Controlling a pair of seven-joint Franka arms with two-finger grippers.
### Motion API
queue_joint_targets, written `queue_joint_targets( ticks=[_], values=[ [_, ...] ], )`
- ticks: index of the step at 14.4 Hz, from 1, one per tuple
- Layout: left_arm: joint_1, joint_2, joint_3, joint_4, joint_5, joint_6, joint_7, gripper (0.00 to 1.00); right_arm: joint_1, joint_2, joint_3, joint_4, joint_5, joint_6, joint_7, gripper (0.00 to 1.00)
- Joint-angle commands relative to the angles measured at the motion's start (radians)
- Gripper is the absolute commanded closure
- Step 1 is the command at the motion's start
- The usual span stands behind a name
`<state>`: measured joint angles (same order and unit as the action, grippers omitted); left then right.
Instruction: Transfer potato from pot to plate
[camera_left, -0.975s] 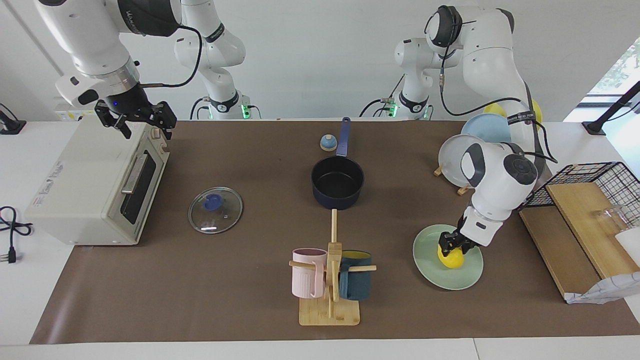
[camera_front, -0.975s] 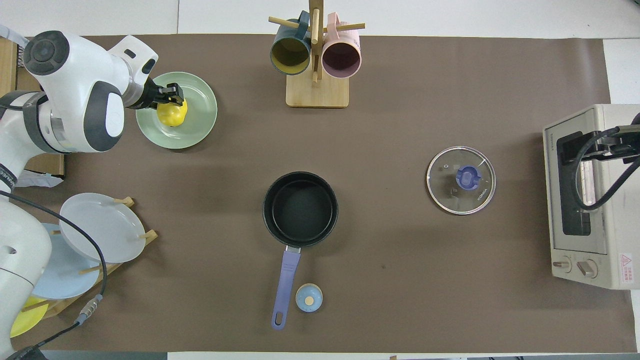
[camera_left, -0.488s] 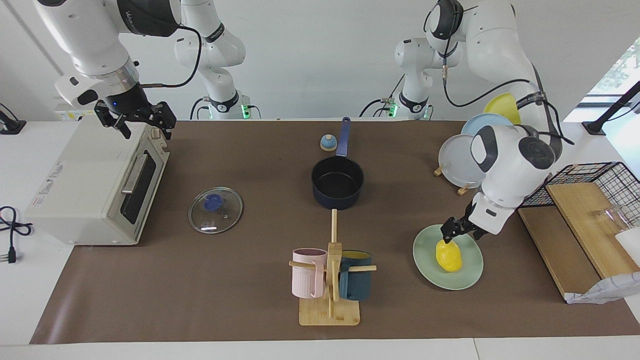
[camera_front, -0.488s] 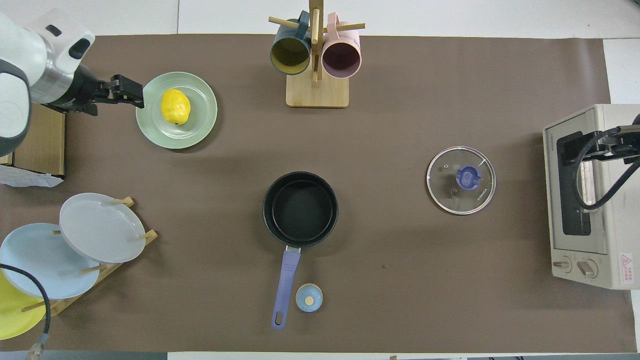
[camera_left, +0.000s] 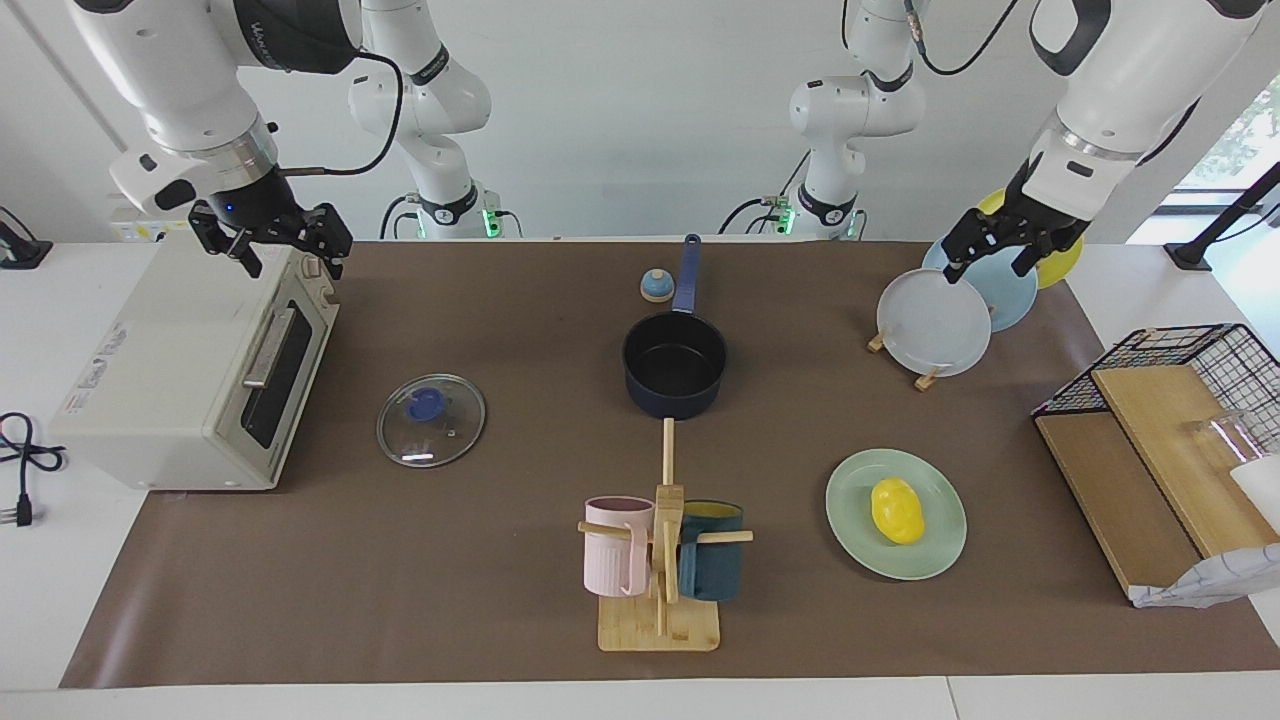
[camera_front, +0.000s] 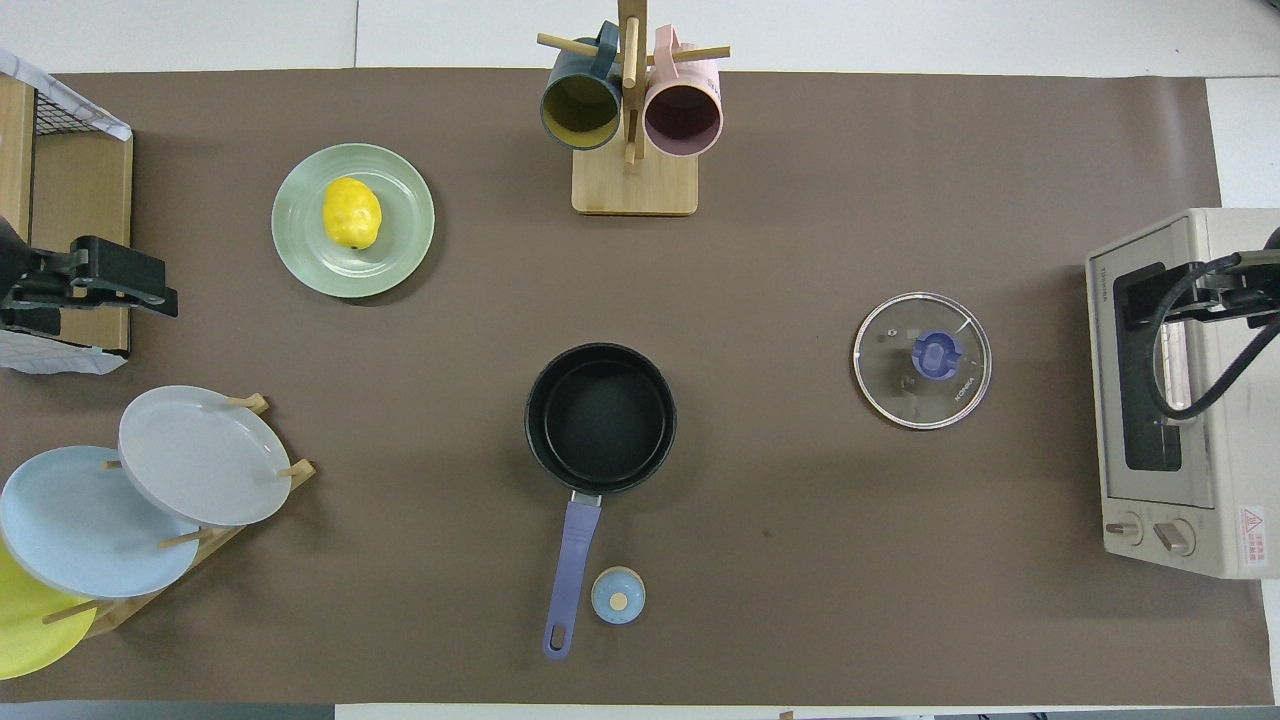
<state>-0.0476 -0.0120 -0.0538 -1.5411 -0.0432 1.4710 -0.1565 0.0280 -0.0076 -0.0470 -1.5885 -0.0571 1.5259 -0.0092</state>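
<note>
On the plate (camera_left: 860, 540) the potato (camera_left: 897, 510) is seen resting, released; left gripper (camera_left: 1008, 243), open and empty, is raised over the plate rack (camera_left: 925, 378), well apart.

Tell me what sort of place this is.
Likely a robotics lab's mock kitchen, not a real one: a toaster oven, pot, and rack of plates sit on a brown mat between two robot arms.

the glossy yellow potato (camera_left: 897, 510) is laid on the mint-green plate (camera_left: 850, 532). the navy pot (camera_left: 675, 367) is left upright mid-table, its blue handle pointed toward the robots.
</note>
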Motion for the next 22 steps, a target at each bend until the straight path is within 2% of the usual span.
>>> queue_joint_targets(
  ticks=[1,2,4,8,11,16,18,22],
  values=[
    [-0.006,-0.075,-0.006,-0.152,0.019,0.034,0.044,0.00,-0.023,-0.017,0.018,-0.022,0.011,0.010,0.014,0.00],
    [-0.006,-0.098,-0.015,-0.209,0.019,0.085,0.063,0.00,-0.023,-0.017,0.018,-0.022,0.011,0.011,0.014,0.00],
    [-0.006,-0.073,-0.012,-0.176,0.016,0.094,0.054,0.00,-0.023,-0.017,0.018,-0.022,0.011,0.010,0.014,0.00],
    [-0.011,0.053,-0.004,0.111,0.014,-0.114,0.055,0.00,-0.023,-0.017,0.018,-0.022,0.011,0.011,0.014,0.00],
    [-0.012,0.038,-0.006,0.075,0.014,-0.089,0.052,0.00,-0.023,-0.017,0.018,-0.022,0.011,0.010,0.014,0.00],
    [-0.009,0.032,-0.008,0.069,0.014,-0.093,0.058,0.00,-0.023,-0.017,0.018,-0.022,0.011,0.010,0.014,0.00],
    [-0.008,0.015,-0.008,0.032,0.014,-0.092,0.060,0.00,-0.023,-0.017,0.018,-0.022,0.011,0.011,0.014,0.00],
    [-0.003,0.015,-0.009,0.035,0.009,-0.093,0.061,0.00,-0.023,-0.017,0.018,-0.022,0.011,0.011,0.014,0.00]
  ],
)
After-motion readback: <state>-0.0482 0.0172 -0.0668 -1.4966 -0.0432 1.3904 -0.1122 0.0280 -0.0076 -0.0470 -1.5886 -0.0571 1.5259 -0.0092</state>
